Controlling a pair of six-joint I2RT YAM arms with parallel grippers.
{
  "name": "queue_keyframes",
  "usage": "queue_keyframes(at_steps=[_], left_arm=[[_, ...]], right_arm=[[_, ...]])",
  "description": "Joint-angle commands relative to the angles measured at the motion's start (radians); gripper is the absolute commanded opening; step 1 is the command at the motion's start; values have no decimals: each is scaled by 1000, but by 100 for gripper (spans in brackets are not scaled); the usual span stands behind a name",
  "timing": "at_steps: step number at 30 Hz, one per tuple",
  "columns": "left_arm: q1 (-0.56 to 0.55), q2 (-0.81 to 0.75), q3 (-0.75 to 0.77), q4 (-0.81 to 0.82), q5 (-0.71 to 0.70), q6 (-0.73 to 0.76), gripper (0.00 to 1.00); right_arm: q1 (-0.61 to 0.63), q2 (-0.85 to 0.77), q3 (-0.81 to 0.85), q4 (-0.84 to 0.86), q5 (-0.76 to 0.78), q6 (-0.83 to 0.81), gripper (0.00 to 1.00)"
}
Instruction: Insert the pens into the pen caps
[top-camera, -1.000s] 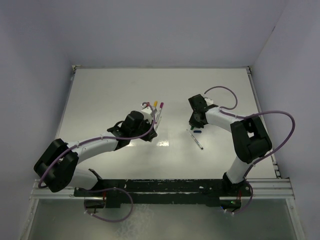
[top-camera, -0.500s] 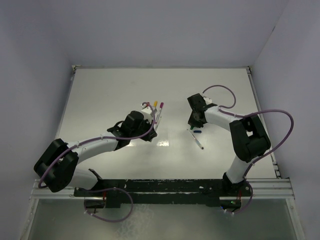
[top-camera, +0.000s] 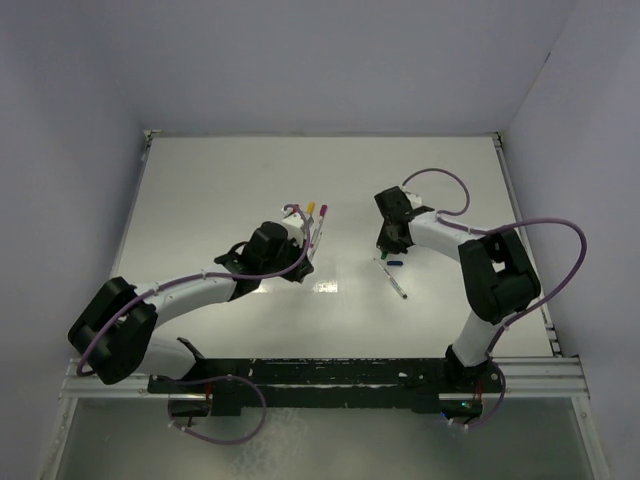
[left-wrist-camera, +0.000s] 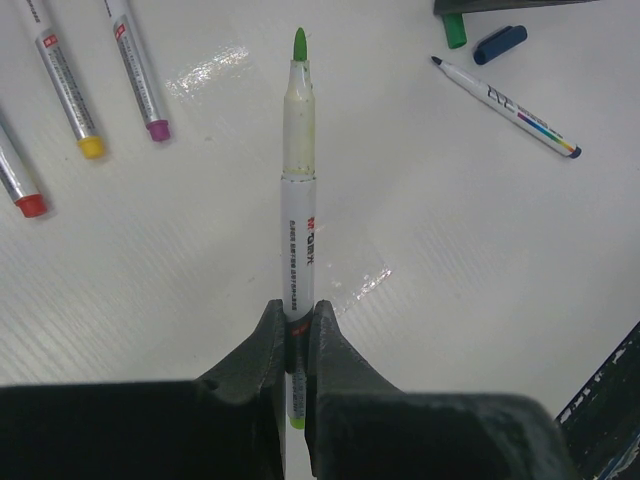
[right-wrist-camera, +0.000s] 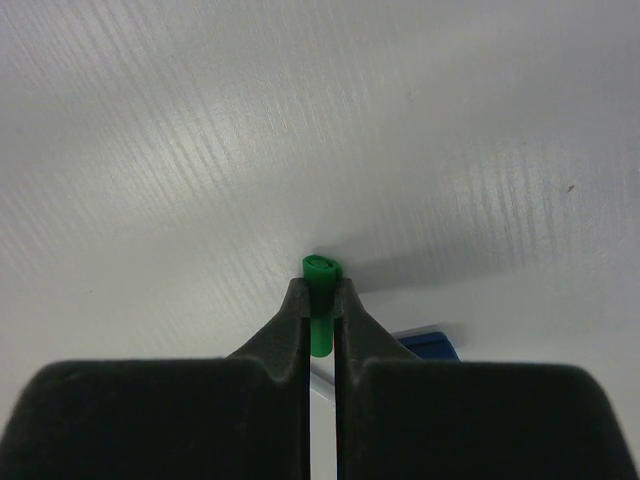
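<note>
My left gripper (left-wrist-camera: 297, 315) is shut on a grey-white pen with a green tip (left-wrist-camera: 300, 170), held level above the table and pointing away from the wrist. My right gripper (right-wrist-camera: 320, 295) is shut on the green cap (right-wrist-camera: 321, 270), its open end facing away, just above the table. That cap also shows in the left wrist view (left-wrist-camera: 455, 30), ahead and right of the pen tip. A dark blue cap (left-wrist-camera: 500, 43) lies beside an uncapped blue pen (left-wrist-camera: 505, 105). From above, the left gripper (top-camera: 302, 252) and right gripper (top-camera: 388, 245) face each other.
Three pens with red (left-wrist-camera: 18, 185), yellow (left-wrist-camera: 68, 90) and purple (left-wrist-camera: 140, 70) ends lie side by side left of the held pen; they show in the top view (top-camera: 312, 218). The dark blue cap (right-wrist-camera: 425, 345) lies just right of my right fingers. Walls bound the table.
The right gripper has closed on the green cap. The left arm and the pens on the table have not moved.
</note>
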Motion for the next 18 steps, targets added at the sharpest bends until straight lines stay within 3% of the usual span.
queue_keyframes(at_steps=[1,11,18], left_arm=[[-4,7,35,44,-12,30,0],[-4,26,81,48,-6,70,0],[-4,31,121,83,33,41,0]], right_arm=[[4,76,-61,-106,-44,-64,0],[4,-80,25,37,-99,-115,0],[4,-234,-5,285,-174,-134,0]])
